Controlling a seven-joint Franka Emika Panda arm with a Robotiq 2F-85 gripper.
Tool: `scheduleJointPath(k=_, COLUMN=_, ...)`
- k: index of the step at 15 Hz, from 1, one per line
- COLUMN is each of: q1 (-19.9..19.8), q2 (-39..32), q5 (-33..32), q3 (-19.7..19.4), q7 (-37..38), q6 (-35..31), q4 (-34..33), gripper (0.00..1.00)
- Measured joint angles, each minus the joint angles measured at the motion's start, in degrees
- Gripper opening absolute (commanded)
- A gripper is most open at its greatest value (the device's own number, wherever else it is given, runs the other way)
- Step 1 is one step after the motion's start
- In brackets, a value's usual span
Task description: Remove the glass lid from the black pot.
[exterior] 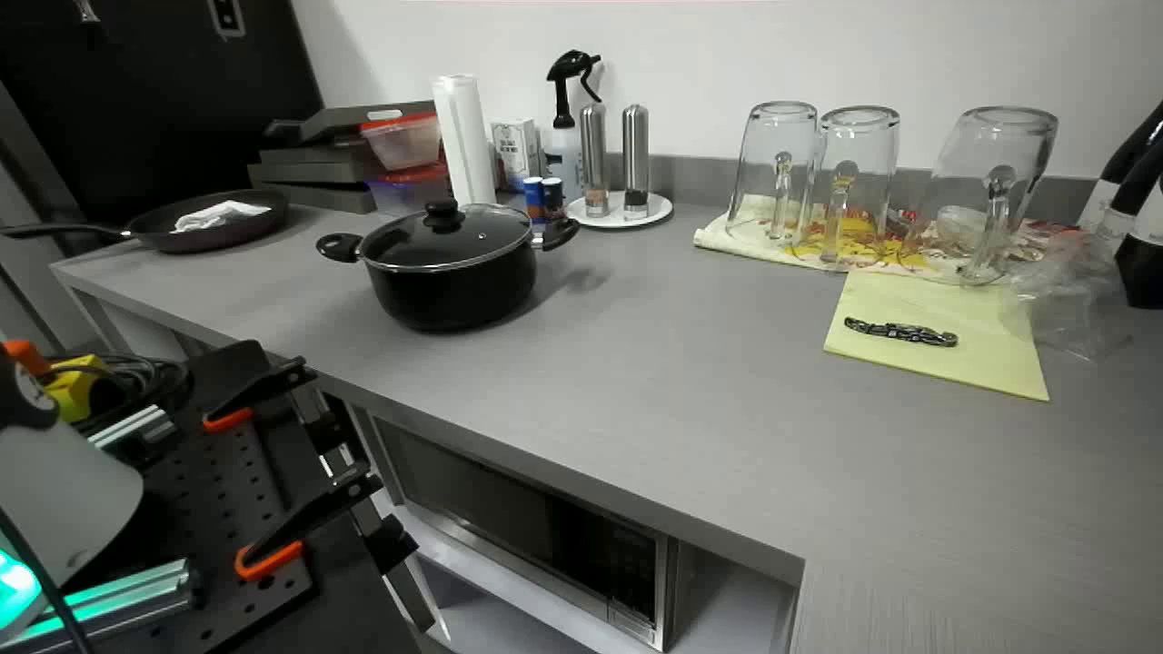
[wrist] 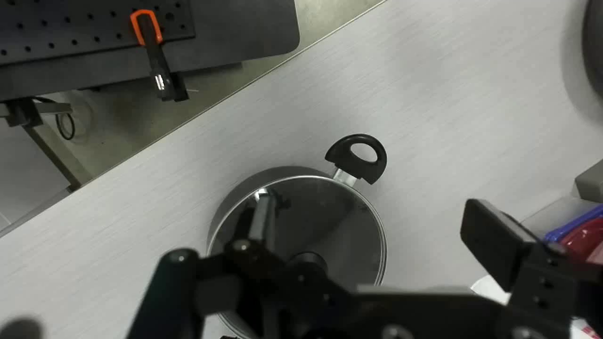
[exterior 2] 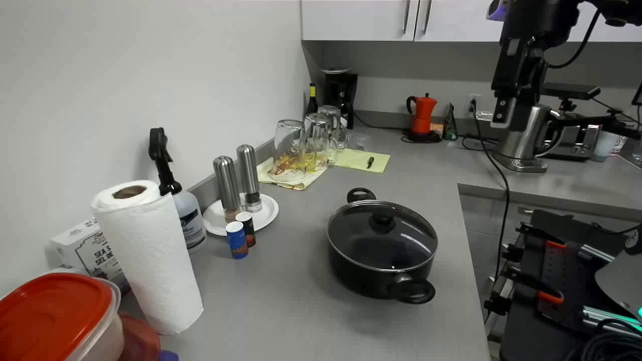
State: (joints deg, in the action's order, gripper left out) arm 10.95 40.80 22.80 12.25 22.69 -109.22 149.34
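Wrist view: the lid (wrist: 346, 226) lies flat on the pot (exterior: 445, 304), its black knob (exterior: 442, 216) on top, and dark parts of the gripper (exterior 2: 511, 118) cover a stretch of it. The gripper's fingers (wrist: 494, 242) stand wide apart, with nothing held between them; in an exterior view it hangs high, well apart from the lid.

Both exterior views show the pot upright on the desk (exterior: 690, 391), a black handle (wrist: 353, 168) at each of two sides. Near it, a white plate (exterior 2: 268, 209) carries two steel mills (exterior 2: 226, 185), with two small shakers (exterior 2: 236, 243) just beside. A paper roll (exterior 2: 150, 265) and a spray bottle (exterior 2: 190, 228) stand near these.

Farther along, glass mugs (exterior: 772, 173) stand on a patterned cloth (exterior: 722, 234); a yellow sheet (exterior: 945, 372) beside it bears a dark thing (exterior: 899, 331) too small to make out. Toward the opposite end, in an exterior view, a pan (exterior: 182, 241) holds something white and crumpled (exterior: 218, 215).
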Motion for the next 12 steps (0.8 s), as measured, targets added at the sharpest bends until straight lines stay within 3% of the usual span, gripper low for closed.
scheduleJointPath(k=12, q1=-0.65, q2=-1.46, q5=-0.25, q3=0.21, q7=-0.11, q6=-0.39, q4=-0.02, gripper=1.00)
